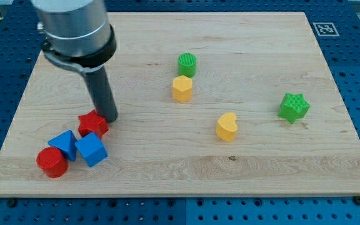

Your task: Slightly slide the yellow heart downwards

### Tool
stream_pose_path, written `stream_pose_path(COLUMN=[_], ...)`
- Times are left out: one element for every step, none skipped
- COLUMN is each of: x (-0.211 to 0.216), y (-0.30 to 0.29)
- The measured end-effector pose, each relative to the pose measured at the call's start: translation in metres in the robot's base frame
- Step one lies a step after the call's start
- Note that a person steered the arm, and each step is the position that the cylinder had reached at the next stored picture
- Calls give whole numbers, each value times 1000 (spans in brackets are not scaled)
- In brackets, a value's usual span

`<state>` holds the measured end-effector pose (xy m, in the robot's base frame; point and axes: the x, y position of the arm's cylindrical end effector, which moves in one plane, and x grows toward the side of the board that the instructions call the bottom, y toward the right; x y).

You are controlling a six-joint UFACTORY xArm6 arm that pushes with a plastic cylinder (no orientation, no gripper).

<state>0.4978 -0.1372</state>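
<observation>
My tip [109, 117] touches the red block [92, 124] at the board's [242, 169] eight o'clock. The yellow heart [227, 127] lies well apart, at three o'clock from it; no gripper here, only a rod

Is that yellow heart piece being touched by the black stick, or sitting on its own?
On its own. The yellow heart lies apart from the other blocks, while my tip is far to the view's left, against the red block.
</observation>
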Motion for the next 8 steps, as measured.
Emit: stream_pose_path(x=[8,-15,-23,-19,-19,-19,-19,-19], y=[-15,-6,31,33,33,68,142,190])
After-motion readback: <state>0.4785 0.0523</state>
